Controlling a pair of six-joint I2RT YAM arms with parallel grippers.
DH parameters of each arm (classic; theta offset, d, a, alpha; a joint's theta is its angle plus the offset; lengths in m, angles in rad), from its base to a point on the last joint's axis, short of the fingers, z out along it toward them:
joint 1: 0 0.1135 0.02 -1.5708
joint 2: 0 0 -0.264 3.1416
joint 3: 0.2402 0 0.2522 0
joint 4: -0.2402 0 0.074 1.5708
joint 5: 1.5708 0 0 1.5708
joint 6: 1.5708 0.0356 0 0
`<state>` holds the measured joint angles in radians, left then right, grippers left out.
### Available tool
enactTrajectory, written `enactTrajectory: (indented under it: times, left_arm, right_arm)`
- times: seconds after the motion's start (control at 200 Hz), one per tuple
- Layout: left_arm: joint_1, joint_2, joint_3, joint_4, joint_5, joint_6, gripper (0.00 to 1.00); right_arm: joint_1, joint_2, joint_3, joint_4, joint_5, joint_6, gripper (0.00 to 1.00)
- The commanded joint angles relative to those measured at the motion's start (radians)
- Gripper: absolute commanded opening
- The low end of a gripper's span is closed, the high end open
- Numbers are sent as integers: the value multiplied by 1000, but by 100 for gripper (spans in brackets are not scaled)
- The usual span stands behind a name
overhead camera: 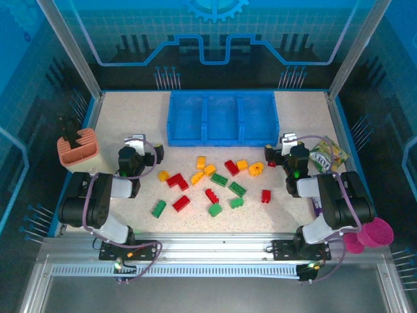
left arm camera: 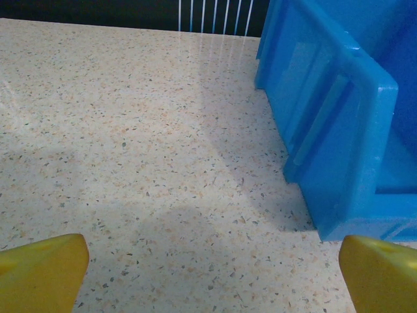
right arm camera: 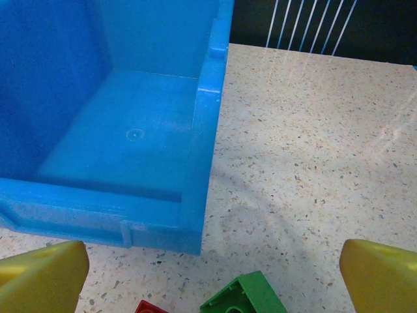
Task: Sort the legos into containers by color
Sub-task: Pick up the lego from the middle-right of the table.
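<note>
Task not started, judging by the layout; blue tray (overhead camera: 221,117) sits at the far middle of the desk (overhead camera: 130,111), all three compartments bare in the top view; right wrist view confirms the right compartment (right arm camera: 130,137) has nothing on its floor.

All legos (overhead camera: 219,179) lie loose on the desk in front of the tray, between the two arms, none inside it; colours mixed: red e.g. (overhead camera: 182,203), green e.g. (overhead camera: 159,208), yellow-orange e.g. (overhead camera: 197,177); roughly sixteen, spread out, a few touching.

Left end effector (left arm camera: 212,280) spread wide, nothing between its yellow fingers (left arm camera: 42,270); it hovers over bare desk just beside the tray's near left corner (left arm camera: 339,130).

Right end effector (right arm camera: 212,280) also spread wide and holding nothing; it points at the tray's near right corner; a green brick (right arm camera: 244,300) and the edge of a red brick (right arm camera: 151,308) lie on the desk just under it, not gripped.

Left to do: every brick, so pick each one, assign a colour per compartment, drop; likely first pick is on the right side, bricks being closest to that end effector.

Salmon holder (overhead camera: 78,147), snack packet (overhead camera: 328,155) and magenta cup (overhead camera: 374,231) sit off to the sides, not part of the sort.
</note>
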<state>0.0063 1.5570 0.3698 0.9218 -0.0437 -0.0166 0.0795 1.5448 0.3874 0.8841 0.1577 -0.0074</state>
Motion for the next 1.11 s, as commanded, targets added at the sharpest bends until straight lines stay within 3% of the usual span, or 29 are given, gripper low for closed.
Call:
enactTrajectory:
  times: [0.0,0.716,0.811,0.891,0.966,1.101]
  left_arm:
    - [-3,-3,15,3,15,20,99]
    - [12,-8,15,0,44,13,100]
    - [6,-131,56,-177,11,14,99]
    - [-31,-299,148,-429,-83,-4,99]
    - [-43,-390,310,-696,-50,-62,99]
    - [-109,-383,594,-1027,-27,-28,99]
  right_arm:
    - [5,0,2,33,17,9,100]
    - [0,-20,13,-1,18,14,100]
    - [25,-140,76,-211,85,6,100]
    - [43,-262,212,-554,177,78,100]
    - [34,-309,355,-857,239,182,100]
    - [-22,-287,544,-1191,157,336,100]
